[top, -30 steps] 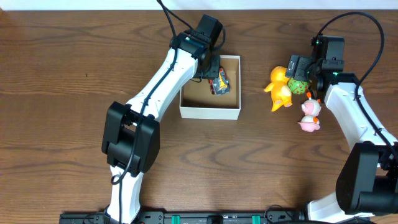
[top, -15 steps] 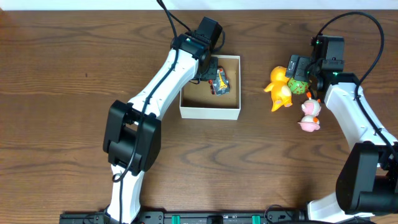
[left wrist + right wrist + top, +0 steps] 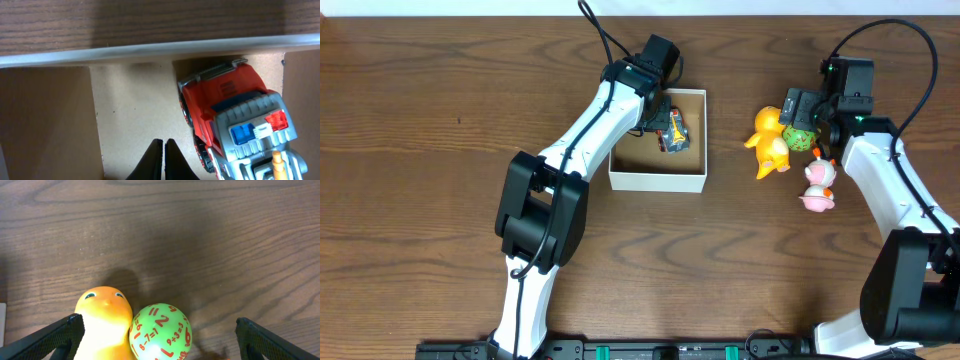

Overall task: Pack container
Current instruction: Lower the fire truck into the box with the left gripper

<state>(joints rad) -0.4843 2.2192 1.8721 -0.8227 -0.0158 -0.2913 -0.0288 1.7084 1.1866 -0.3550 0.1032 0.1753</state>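
The container (image 3: 658, 181), a shallow square box with white walls and a brown floor (image 3: 135, 105), sits just behind the table's centre. A red and grey toy truck (image 3: 673, 130) (image 3: 235, 125) lies inside against its far wall. Just left of the truck, my left gripper (image 3: 658, 113) (image 3: 164, 150) hangs over the bare floor, shut and holding nothing. My right gripper (image 3: 800, 128) (image 3: 160, 335) stands wide open. A green number ball (image 3: 160, 330) (image 3: 799, 137) and part of an orange duck (image 3: 105, 317) (image 3: 770, 145) lie between its fingers.
A pink and white toy (image 3: 818, 186) lies on the wooden table just in front of the ball and duck. The right arm runs down the table's right side, the left arm diagonally across the left half.
The left gripper's jaws have closed fully inside the container, with the truck left lying where it was. The right gripper has not moved.
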